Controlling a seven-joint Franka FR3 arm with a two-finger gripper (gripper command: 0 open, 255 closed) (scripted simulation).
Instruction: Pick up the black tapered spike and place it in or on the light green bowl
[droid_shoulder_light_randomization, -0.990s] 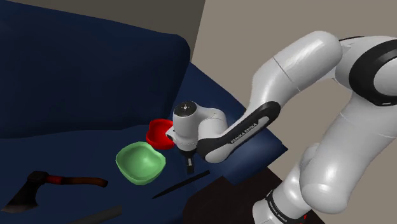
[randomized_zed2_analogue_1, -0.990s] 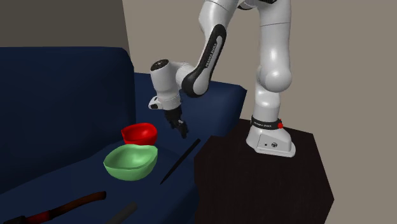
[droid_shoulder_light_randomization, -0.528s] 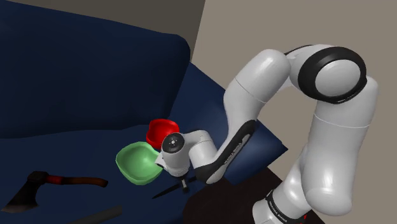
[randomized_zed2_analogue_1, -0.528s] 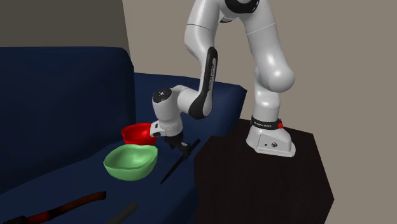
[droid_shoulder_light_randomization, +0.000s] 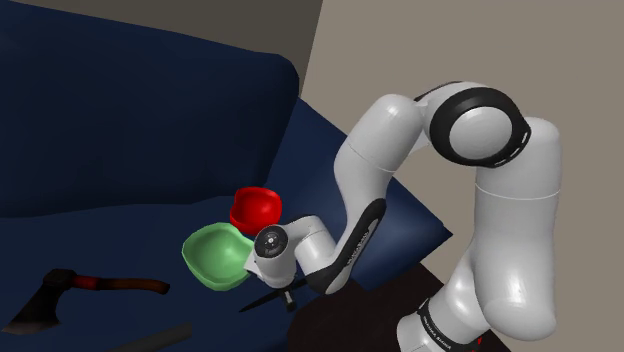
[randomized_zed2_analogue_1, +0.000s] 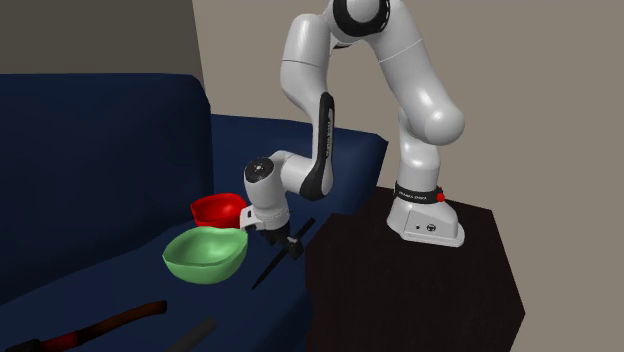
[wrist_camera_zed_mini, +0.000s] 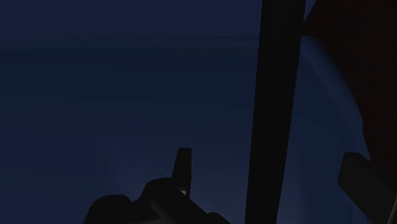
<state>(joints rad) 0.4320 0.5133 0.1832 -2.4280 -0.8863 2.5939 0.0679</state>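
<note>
**Task status.** No stage of the transfer is complete. The black tapered spike (randomized_zed2_analogue_1: 266, 272) lies flat on the seat of the dark blue sofa (droid_shoulder_light_randomization: 100, 240), near the cushion's front edge and just beside the light green bowl (randomized_zed2_analogue_1: 205, 255). The bowl is empty.

The gripper (randomized_zed2_analogue_1: 285, 243) is lowered over the spike's middle section. In the wrist view the two fingers (wrist_camera_zed_mini: 182, 167) stand well apart, with the spike (wrist_camera_zed_mini: 273, 95) running between them. A visible gap separates it from each finger, so nothing is held.

Steps left, judged from this position:
1. Close the fingers on the shaft.
2. Lift the spike.
3. Carry it the short way to the bowl.
4. Release it.

**Shapes and materials.**
- Spike: a long, thin, matte black rod that narrows to a point at the end nearer the shoulder view's lower left (droid_shoulder_light_randomization: 258, 301). The slim section offers little grip surface, so it may roll or pivot when the fingers close.
- Green bowl: a smooth, plain, rounded shell with a softly squared rim and an open mouth facing up.
- Red bowl (droid_shoulder_light_randomization: 253, 207): a similar form, directly behind the green one.
- Sofa: an even, untextured, soft-looking surface.
- Axe (droid_shoulder_light_randomization: 90, 283): it lies farther along the seat. It has a dark head and a red and black handle.
- Stand (randomized_zed2_analogue_1: 420, 290): a dark box just beside the sofa edge.
</note>
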